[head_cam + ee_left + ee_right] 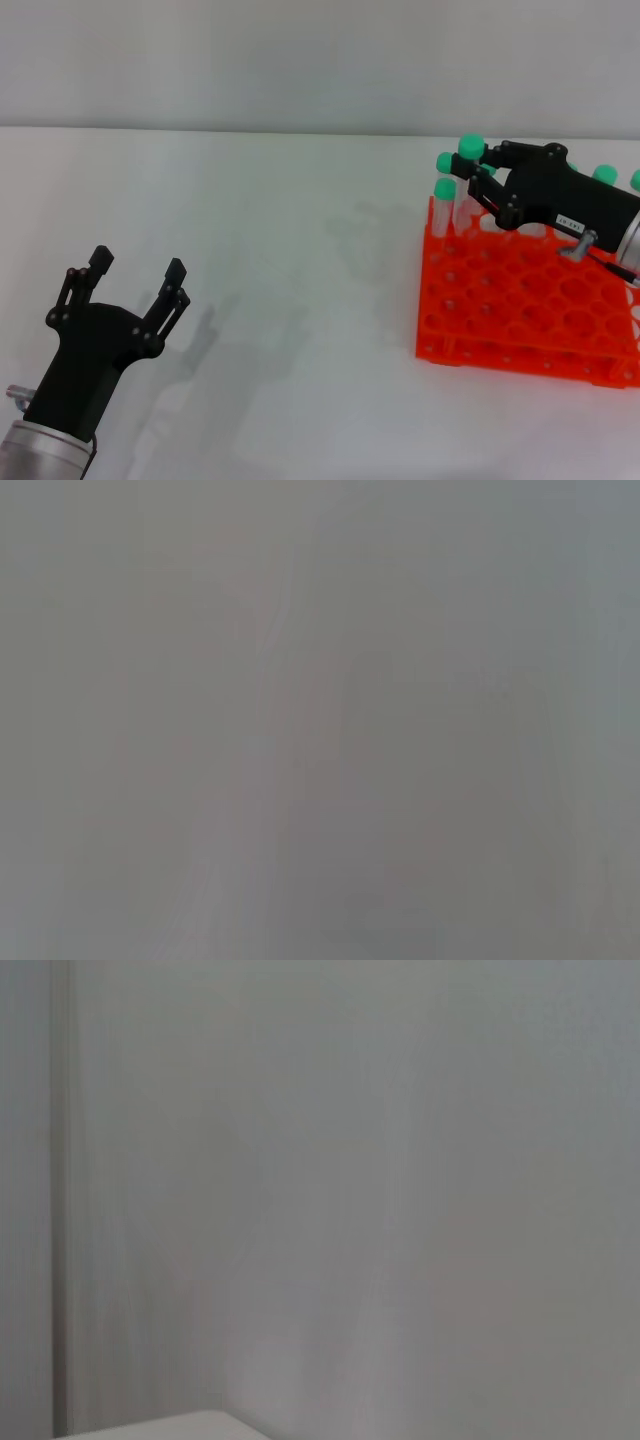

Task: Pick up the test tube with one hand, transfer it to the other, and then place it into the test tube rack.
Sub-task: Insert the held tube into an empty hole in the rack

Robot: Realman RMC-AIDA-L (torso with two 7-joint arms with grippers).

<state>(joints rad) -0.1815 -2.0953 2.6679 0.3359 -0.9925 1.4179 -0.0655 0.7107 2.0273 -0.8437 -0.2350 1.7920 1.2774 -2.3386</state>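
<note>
Gripping a green-capped test tube (467, 150), my right gripper (478, 172) hangs over the far-left corner of the orange test tube rack (520, 300), beside other capped tubes standing there. My left gripper (135, 272) hovers well apart, fingers spread, holding nothing.

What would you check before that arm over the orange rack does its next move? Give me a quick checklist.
1. Right gripper over the test tube rack, at its far left corner: ok.
2. Green-capped test tube at its fingertips: ok.
3. Grip firm: cannot tell.
4. Tube lined up with a free hole: cannot tell.
5. Neighbouring tube close by, contact risk: not ok.
6. Left gripper open, far from the rack: ok.
</note>
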